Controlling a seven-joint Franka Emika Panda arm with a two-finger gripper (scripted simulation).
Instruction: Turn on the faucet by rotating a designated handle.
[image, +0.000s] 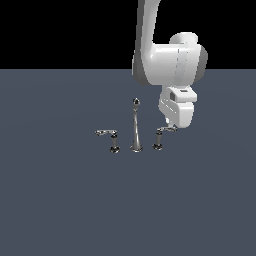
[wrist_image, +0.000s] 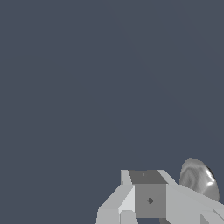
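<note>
The chrome faucet stands on the grey floor, its tall slim spout (image: 136, 127) in the middle. The handle (image: 161, 135) is on a short post at the exterior view's right of the spout, its lever arm pointing right. My gripper (image: 172, 125) hangs just above and behind the outer end of that lever, at or very near it; contact cannot be made out. In the wrist view the fingers (wrist_image: 149, 199) sit pressed together with nothing between them, and a rounded chrome piece (wrist_image: 199, 178) shows right beside them.
A twin handle (image: 113, 139) stands at the exterior view's left of the spout, its lever pointing left. The white arm (image: 167, 55) comes down from above at the back right. Flat grey floor (image: 75, 200) surrounds the set.
</note>
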